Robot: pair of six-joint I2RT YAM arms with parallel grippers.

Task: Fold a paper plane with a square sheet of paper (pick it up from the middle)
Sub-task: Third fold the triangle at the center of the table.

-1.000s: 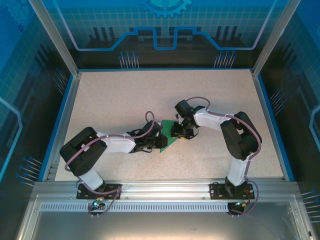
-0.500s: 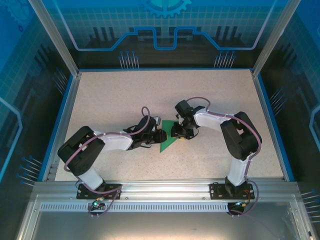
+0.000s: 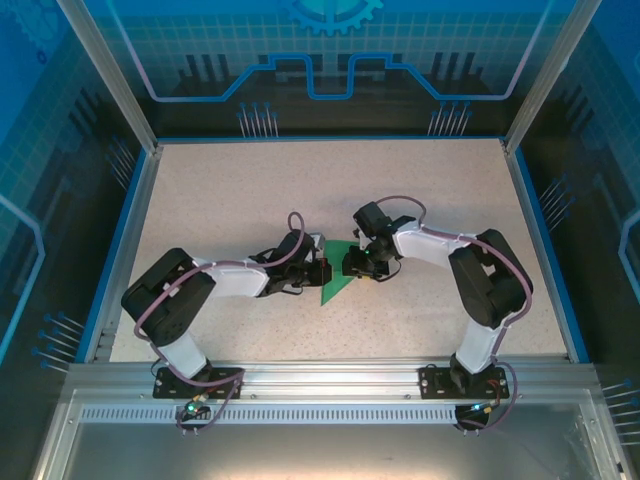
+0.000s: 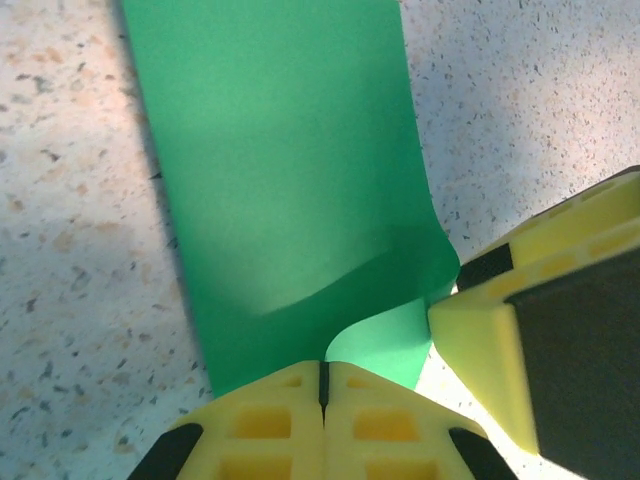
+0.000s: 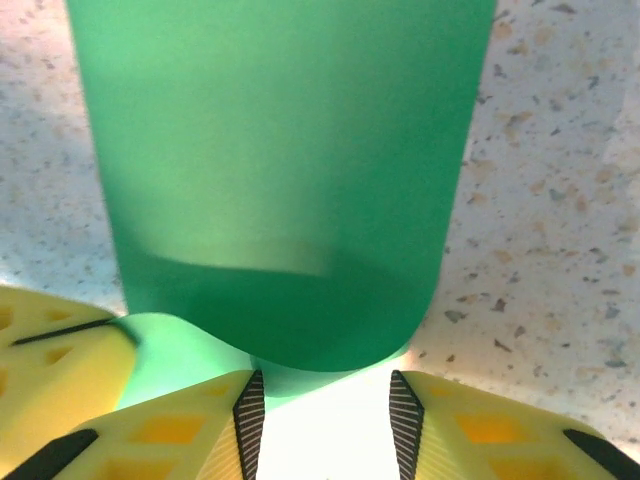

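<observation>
On the speckled surface [image 3: 220,200], midway between my two arms, lies one sheet of green paper [image 3: 335,285], one end curled over in a loop. My left tool [image 4: 322,385] is pressed together, pinching the curled edge. My right tool [image 5: 322,420] stands partly spread, its tips against the curl.

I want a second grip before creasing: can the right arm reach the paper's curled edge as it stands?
Likely yes. The right fingers stand open with the curled paper just ahead of their gap, nothing between. The left fingers, shut on that edge, crowd one side.
</observation>
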